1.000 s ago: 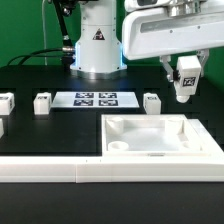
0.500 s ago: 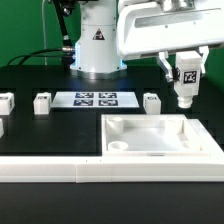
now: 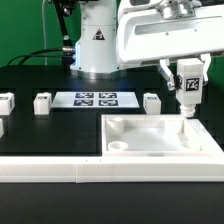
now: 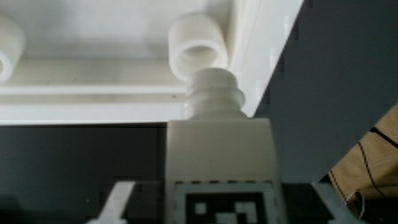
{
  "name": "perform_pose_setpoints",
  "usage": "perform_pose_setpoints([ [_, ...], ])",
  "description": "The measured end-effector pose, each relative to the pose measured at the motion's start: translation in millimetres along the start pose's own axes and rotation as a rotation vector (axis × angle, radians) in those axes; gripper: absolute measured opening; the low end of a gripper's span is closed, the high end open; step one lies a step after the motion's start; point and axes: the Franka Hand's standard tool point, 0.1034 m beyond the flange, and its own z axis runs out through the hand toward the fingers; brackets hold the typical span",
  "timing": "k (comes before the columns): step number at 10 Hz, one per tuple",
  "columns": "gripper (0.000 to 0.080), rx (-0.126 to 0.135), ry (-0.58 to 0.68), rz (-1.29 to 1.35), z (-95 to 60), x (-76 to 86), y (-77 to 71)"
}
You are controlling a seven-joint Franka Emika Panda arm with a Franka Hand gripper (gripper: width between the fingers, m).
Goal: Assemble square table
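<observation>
White loose legs (image 3: 42, 101): two upright in a row at nine o'clock of the exterior view, on the black table (image 3: 60, 130); a third cut off by the frame edge, nearer the camera.
marker board (image 3: 95, 99): flat on the table at eleven o'clock of the slab, between the loose legs and the fourth leg.
fourth leg (image 3: 151, 101): upright at twelve o'clock of the slab, near its far rim, apart from it.
slab (image 3: 150, 138): at five o'clock of the exterior view, rim up, lying against the border rail (image 3: 60, 170).
gripper (image 3: 187, 75): at two o'clock, jaws partly closed, clamped on the held leg.
held leg (image 3: 189, 88): upright, tag toward the camera, peg end down over the slab's far corner; in the wrist view, tip beside a corner socket (image 4: 199, 45), perhaps touching the rim.
</observation>
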Motion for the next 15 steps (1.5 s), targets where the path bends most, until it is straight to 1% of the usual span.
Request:
perform_pose_setpoints([
  [2,0.0285,0.001,0.005,-0.007,16.2,5.4,2.2],
  [3,0.0285,0.000,0.008,-0.022,26.9,4.7,4.1],
  [4,0.0285,-0.003,0.007,-0.032,32.6,3.7,7.5],
  [9,0.0285,-0.003,0.006,-0.033,33.1,1.4,7.4],
  [11,0.0285,-0.004,-0.004,-0.036,41.8,-10.3,7.8],
  [12,0.0285,-0.002,-0.003,-0.039,42.6,-10.5,5.9],
  [15,0.0287,-0.001,-0.020,-0.039,47.9,-18.8,5.1],
])
